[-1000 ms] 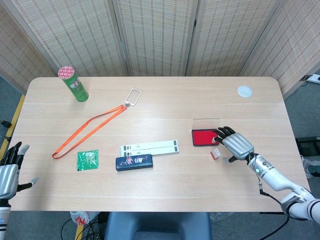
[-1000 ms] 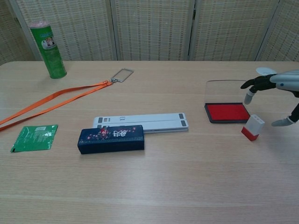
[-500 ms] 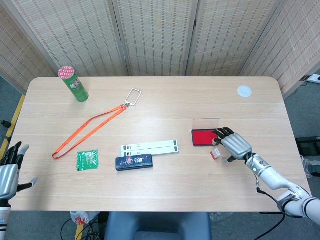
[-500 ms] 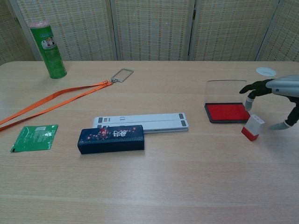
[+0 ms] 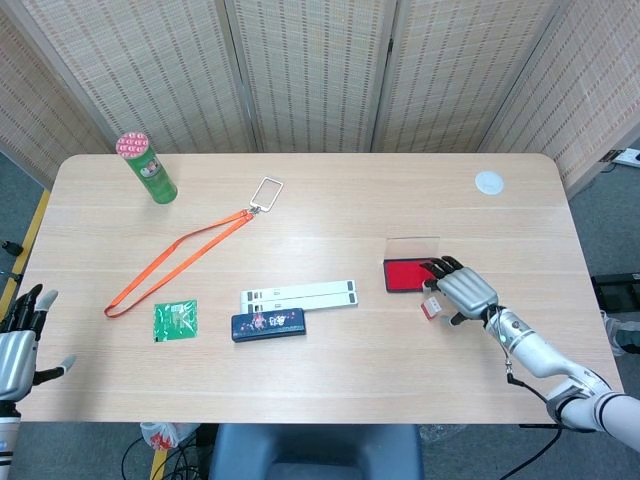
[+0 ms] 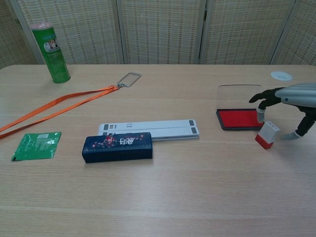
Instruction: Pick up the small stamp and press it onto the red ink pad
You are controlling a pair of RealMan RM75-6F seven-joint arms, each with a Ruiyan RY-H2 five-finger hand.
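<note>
Since the earlier frame, the right hand [image 5: 463, 291] has lowered and drawn in over the small stamp [image 5: 432, 305]; nothing else on the counter [image 5: 330, 380] has shifted.

Head view: right hand sits palm-down at the right side of the red ink pad [image 5: 408, 274], dark fingers spread, fingertips reaching the pad's right edge. The small stamp lies on the counter just beside the pad's lower right corner, partly under the hand; contact cannot be confirmed here. Left hand [image 5: 18, 342] is off the counter's left edge, fingers apart, holding nothing. Also present: green can [image 5: 146, 166], orange lanyard [image 5: 180, 259], green packet [image 5: 174, 320], white bar [image 5: 298, 295], dark blue case [image 5: 268, 324], small white disc [image 5: 488, 181].

Chest view: right hand [image 6: 282, 106] arches over the small stamp [image 6: 266, 134], fingers apart, one fingertip just above the stamp's white top and the thumb tip down to the right of it. It grips nothing; the stamp rests tilted on the counter [image 6: 163, 197], red end lowest, just right of the red ink pad [image 6: 240, 119], whose clear lid stands open behind it. Left hand does not appear in this view.
</note>
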